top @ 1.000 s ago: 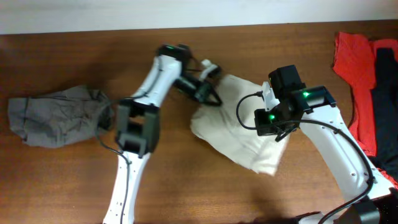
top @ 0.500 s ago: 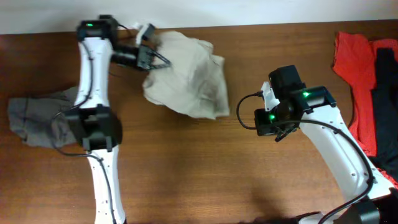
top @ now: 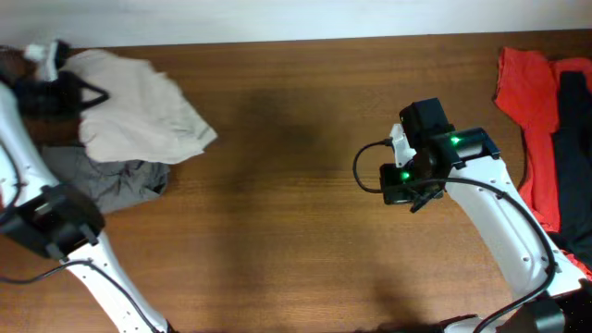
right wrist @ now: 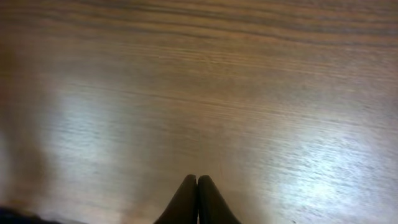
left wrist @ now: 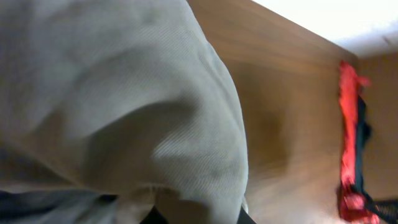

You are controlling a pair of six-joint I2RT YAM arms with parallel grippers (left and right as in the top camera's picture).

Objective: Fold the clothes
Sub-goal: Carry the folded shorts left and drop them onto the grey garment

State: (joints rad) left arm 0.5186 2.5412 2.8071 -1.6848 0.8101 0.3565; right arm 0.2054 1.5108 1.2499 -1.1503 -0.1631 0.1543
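Beige cotton shorts, bunched and rumpled, hang in the air over the far left corner of the brown wooden counter. Your left arm's black fingers are clamped on their left edge. From the left wrist, that pale ribbed cloth fills about the left half of the view, draped right over the fingers. Just at the shorts' near edge you have a crumpled gray garment; the beige cloth overlaps its top. Out across the wood, your right arm's fingers are pressed tightly together, pointing down at the counter right of the middle. Farthest from the shorts, at the counter's right edge, a red garment lies spread out, and a black garment overlaps its right side.
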